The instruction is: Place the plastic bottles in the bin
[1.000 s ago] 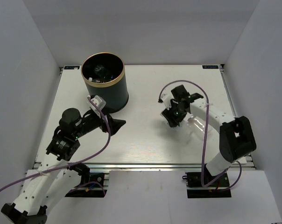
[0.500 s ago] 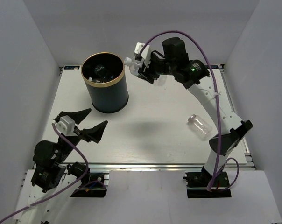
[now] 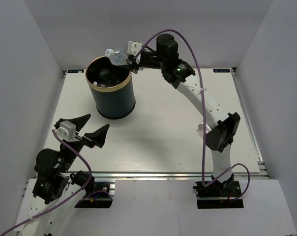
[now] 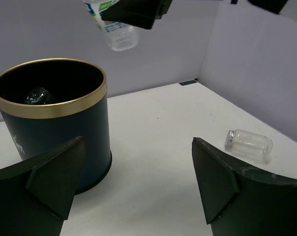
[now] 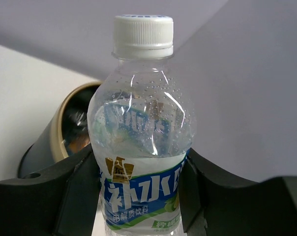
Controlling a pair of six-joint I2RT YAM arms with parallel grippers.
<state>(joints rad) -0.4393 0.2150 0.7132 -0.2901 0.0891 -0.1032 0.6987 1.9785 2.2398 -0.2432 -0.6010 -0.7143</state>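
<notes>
My right gripper [image 3: 126, 58] is shut on a clear plastic bottle [image 3: 115, 54] with a white cap and a blue label, held over the far rim of the bin [image 3: 111, 98]. The right wrist view shows the bottle [image 5: 141, 147] between the fingers, with the bin [image 5: 57, 135] behind it. The bin is tall, dark navy, with a gold rim; bottles [image 3: 106, 74] lie inside it. A second clear bottle [image 4: 248, 144] lies on its side on the table's right, mostly hidden by my right arm in the top view [image 3: 201, 126]. My left gripper [image 3: 87, 129] is open and empty near the front left.
White walls close the table in on the left, back and right. The right arm reaches across the table from its base [image 3: 220, 189] at the front right. The bin [image 4: 55, 123] stands ahead-right of my left gripper [image 4: 138, 182].
My right arm has carried the labelled bottle left, from beside the bin to over its far rim. The left arm has barely moved and stays open.
</notes>
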